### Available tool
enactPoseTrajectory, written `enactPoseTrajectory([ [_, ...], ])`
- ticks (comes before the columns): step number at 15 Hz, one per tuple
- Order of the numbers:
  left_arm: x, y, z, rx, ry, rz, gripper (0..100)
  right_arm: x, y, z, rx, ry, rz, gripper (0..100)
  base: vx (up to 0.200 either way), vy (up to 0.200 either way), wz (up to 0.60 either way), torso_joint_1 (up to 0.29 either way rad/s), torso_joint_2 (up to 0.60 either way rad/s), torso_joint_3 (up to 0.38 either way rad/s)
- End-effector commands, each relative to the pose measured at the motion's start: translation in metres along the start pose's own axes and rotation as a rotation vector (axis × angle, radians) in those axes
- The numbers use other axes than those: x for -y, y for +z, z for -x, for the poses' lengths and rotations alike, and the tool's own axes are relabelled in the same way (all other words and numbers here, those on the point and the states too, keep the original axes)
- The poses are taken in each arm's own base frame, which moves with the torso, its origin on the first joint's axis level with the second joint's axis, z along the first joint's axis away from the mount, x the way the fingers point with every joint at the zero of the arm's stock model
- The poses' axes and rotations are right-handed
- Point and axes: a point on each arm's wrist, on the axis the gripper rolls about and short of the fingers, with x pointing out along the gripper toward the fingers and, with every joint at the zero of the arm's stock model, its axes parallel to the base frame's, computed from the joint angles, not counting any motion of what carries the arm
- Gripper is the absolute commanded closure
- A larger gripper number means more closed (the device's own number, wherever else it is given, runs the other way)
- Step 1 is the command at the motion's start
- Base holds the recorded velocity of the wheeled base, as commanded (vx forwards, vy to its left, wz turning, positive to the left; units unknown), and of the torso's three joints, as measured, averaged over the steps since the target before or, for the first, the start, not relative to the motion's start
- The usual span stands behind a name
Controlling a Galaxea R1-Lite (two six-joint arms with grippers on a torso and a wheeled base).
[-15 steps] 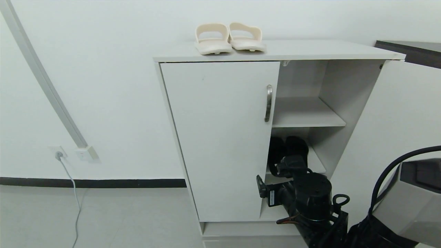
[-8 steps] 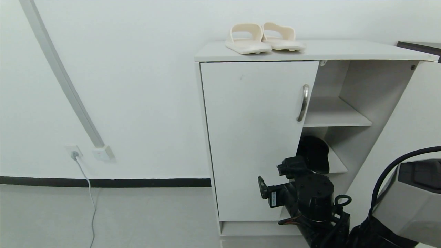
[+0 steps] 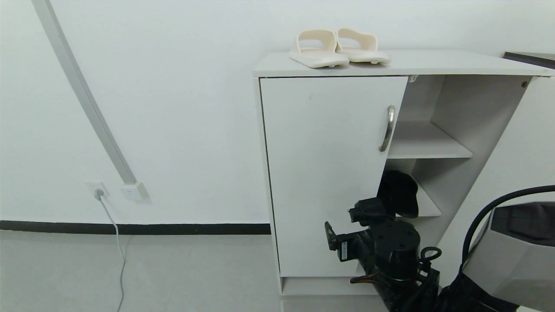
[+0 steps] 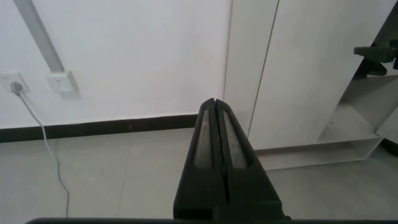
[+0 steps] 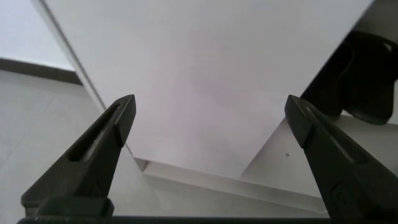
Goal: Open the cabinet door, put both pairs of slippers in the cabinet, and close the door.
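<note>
A white cabinet [image 3: 433, 63] stands against the wall, its left door [image 3: 329, 173] shut and its right door [image 3: 516, 147] swung open. A cream pair of slippers [image 3: 339, 47] lies on top. A black pair of slippers [image 3: 401, 193] rests on the lower shelf, partly hidden by the shut door; the right wrist view shows the black slippers [image 5: 367, 81] too. My right gripper [image 3: 351, 225] is open and empty, low before the shut door's [image 5: 205, 81] inner edge; its fingers [image 5: 115, 124] are spread wide. My left gripper [image 4: 214, 106] is shut and empty, away from the cabinet [image 4: 298, 68].
The upper shelf [image 3: 425, 145] holds nothing. A wall socket with a plugged cable [image 3: 97, 193] and a slanted wall duct [image 3: 82, 95] lie left of the cabinet. Bare grey floor [image 3: 130, 273] spreads to the left. A dark surface [image 3: 531, 56] shows behind the cabinet's right end.
I have moved, arms and camera together, so the cabinet and wall have shifted right in the picture. The right gripper now stands before the shut door's edge rather than the opening, and the door hides more of the black slippers.
</note>
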Motion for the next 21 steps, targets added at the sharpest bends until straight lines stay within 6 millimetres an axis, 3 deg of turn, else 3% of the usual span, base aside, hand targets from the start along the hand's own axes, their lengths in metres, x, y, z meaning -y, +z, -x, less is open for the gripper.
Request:
enactPoseTrajectory([
  [1,0.0000,-0.0001,-0.0001,-0.002,0.000,0.000,100,0.0002,-0.0077,0.0006,-0.013,0.002,0.011,0,0.000,0.000,0.00,0.000,0.00,0.000],
  [5,0.0000,0.0003,0.0000,0.000,0.000,0.000,100,0.0020,-0.0093,0.0017,-0.018,0.011,0.021,0,0.000,0.000,0.00,0.010,-0.11,-0.101],
  [21,0.0000,-0.0001,-0.0001,-0.002,0.000,0.000,100,0.0017,-0.0113,0.0010,-0.020,0.012,0.022,0,0.000,0.000,0.00,0.124,-0.45,-0.330],
])
